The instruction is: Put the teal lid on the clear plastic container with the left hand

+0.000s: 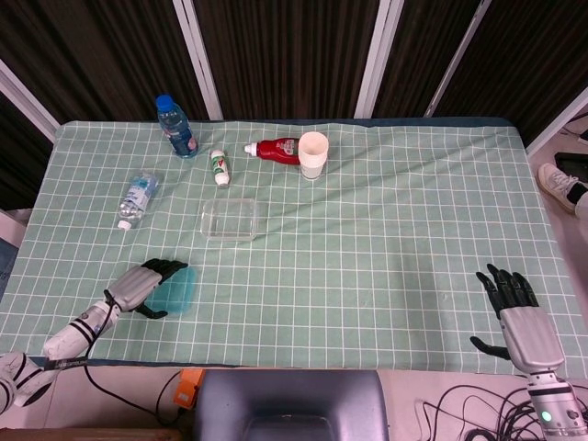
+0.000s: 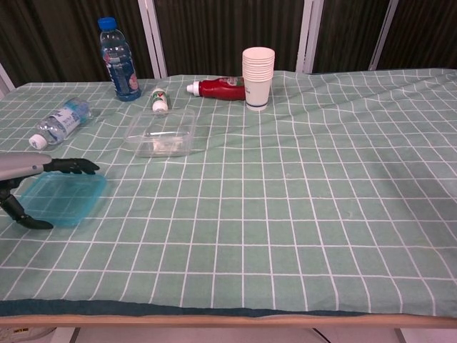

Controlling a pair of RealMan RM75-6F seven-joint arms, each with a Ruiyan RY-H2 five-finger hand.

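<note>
On a green checked tablecloth, the left hand grips the teal lid near the front-left edge, well short of the clear plastic container; the right hand rests empty, fingers spread.

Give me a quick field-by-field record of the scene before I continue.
teal lid: near left of table, gripped at its edges by the left robot hand
clear plastic container: open, empty, uncovered, beyond the lid
right robot hand: open, fingers spread, at near right table edge, holding nothing
paper cup stack: upright, far side
red bottle: lying beside the cups
blue-capped bottle: upright, far left
</note>
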